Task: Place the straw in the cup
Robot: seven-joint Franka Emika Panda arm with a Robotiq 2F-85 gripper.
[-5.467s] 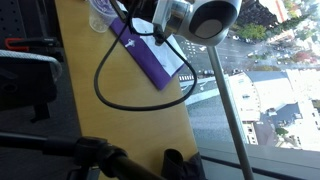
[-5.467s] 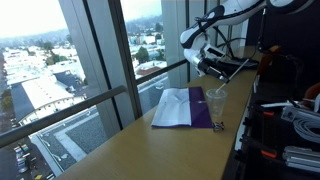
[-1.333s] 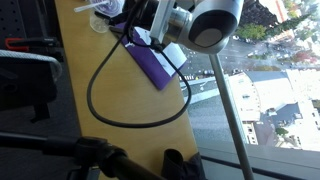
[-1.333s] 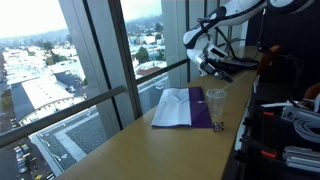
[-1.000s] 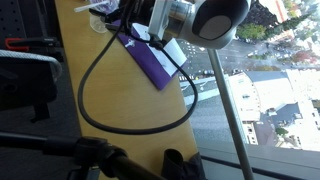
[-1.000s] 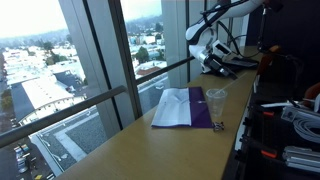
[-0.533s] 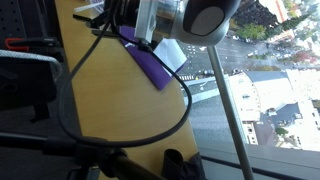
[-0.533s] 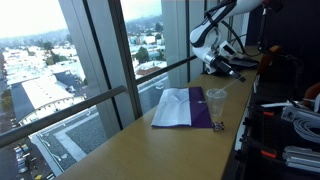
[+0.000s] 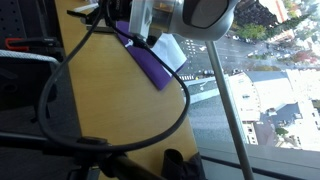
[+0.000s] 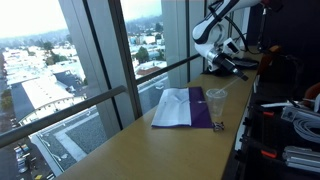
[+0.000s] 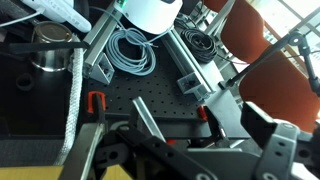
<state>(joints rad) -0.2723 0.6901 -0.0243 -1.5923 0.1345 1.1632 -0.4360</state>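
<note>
Cup (image 10: 216, 102) stands on the wooden bench (image 10: 150, 150), touching the edge of the purple-and-white folder (image 10: 178, 108). That is plain in an exterior view. The straw is thin but can be seen there.

The biggest thing is the bench, which runs along a tall window. Next is the robot arm (image 10: 208, 28), raised high past the cup. In an exterior view the arm (image 9: 185, 12) is so close to the camera that it hides the cup. Under it lie the folder (image 9: 150, 62) and a thick black cable (image 9: 60, 90) that loops wide over the bench (image 9: 110, 90). A thin white stick (image 9: 84, 11) pokes out at the top edge there, and it looks like the straw.

The claw (image 10: 228, 66) hangs in the air, well apart from the cup. The wrist view shows the claw (image 11: 185, 160) with its fingers spread wide and nothing between them. That view looks down on a black board with holes (image 11: 160, 100) and a grey coil of wire (image 11: 130, 50). It shows no cup and no straw.

A few seconds ago the claw was just above the cup. Now it has pulled back and up. The cable loop has swung much wider. The cup and folder have not moved.
</note>
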